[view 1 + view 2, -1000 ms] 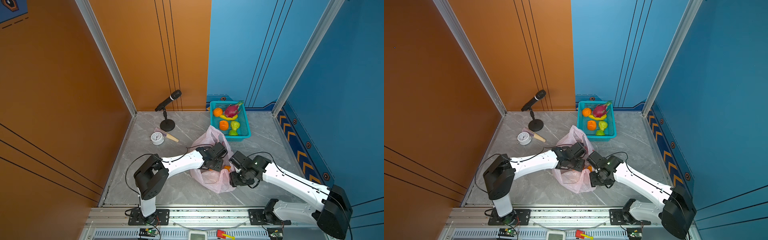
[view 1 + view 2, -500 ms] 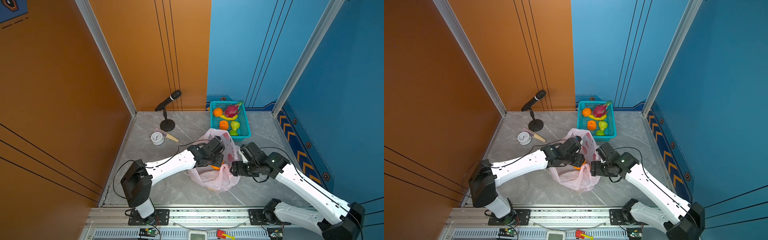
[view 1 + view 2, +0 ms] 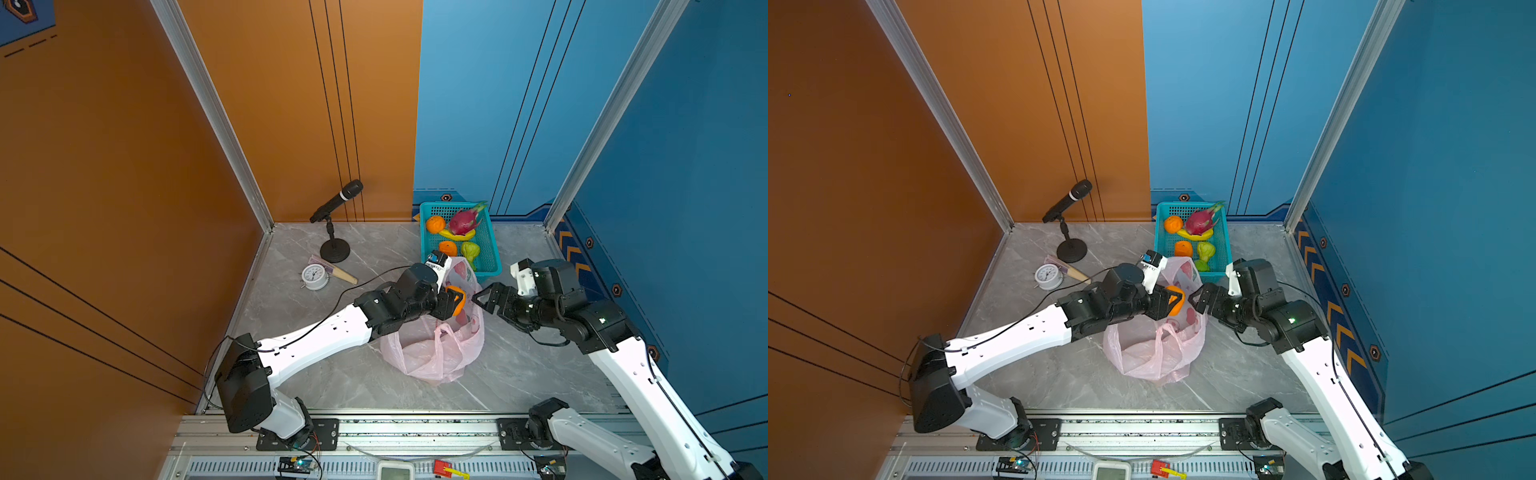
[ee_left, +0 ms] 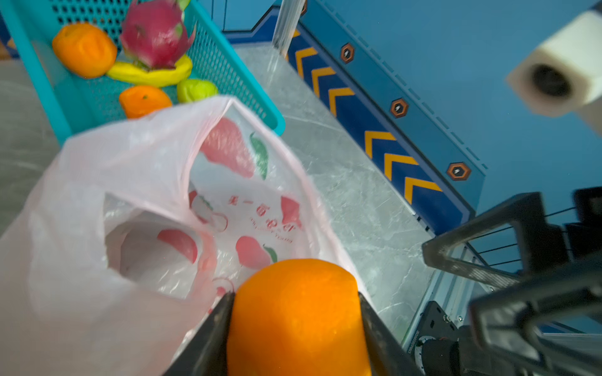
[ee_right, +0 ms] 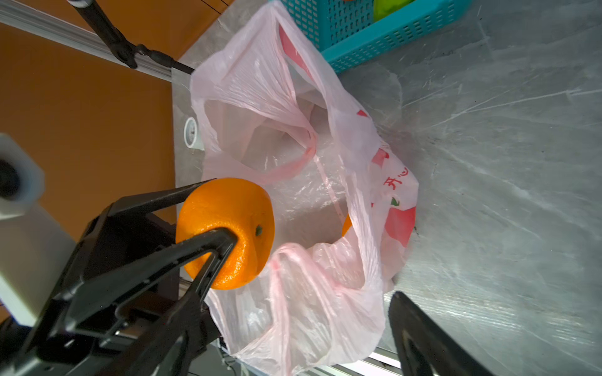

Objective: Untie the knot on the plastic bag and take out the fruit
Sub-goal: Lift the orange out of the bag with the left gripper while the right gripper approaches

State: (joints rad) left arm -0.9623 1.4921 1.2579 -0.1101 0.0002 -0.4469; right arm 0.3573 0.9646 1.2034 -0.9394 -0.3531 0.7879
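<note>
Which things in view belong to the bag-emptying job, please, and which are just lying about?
Job: plastic bag, tangerine gripped by left gripper, open right gripper, teal basket holding fruit.
Lying about: microphone on stand, alarm clock.

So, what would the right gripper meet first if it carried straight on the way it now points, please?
Probably the tangerine in the left gripper, just ahead of the open right gripper; the plastic bag sits beyond it and lower down. Depth is unclear.
</note>
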